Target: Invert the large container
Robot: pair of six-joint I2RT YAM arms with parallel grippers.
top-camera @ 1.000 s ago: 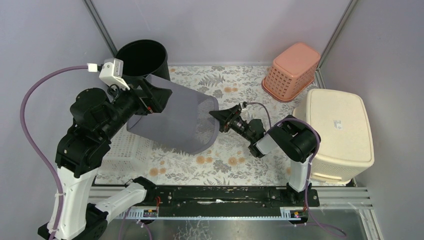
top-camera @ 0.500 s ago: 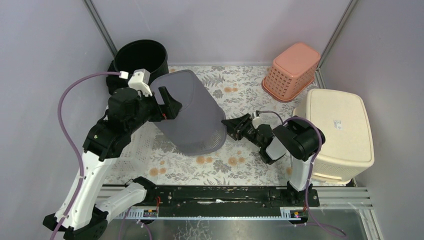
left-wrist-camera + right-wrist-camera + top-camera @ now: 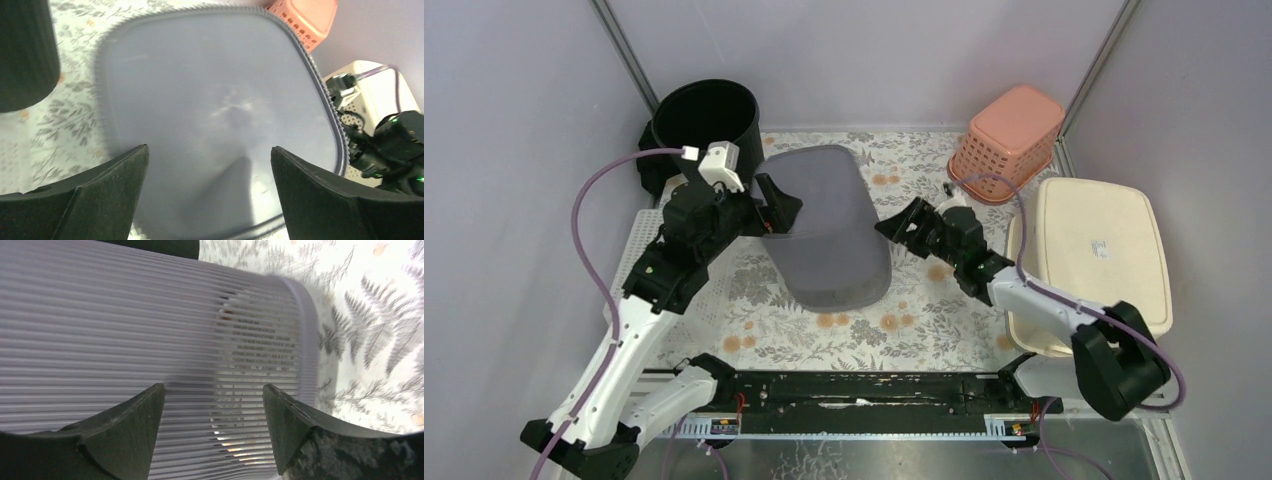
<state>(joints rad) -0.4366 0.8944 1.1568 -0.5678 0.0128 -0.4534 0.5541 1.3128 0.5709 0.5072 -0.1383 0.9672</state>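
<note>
In the middle of the flowery mat [image 3: 904, 322], your grey ribbed bin [image 3: 829, 225] is still tipping over to mouth down, leaning left, between both grippers. Your left gripper [image 3: 778, 204] is nearer, by its top, fingers wide apart. Your right gripper [image 3: 900, 224], also apart, waits just beside.

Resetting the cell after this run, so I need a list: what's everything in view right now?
bin: 1, grey, mid-mat, still tipping over to base up
bucket: 1, black, far left corner
basket: 1, orange, far right
box: 1, cream, right edge
tray: 1, white, left edge of the mat
mat: 1, floral, under everything
left end effector: 1, black, open, at the bin's left
right end effector: 1, black, open, right of the bin, not touching
</note>
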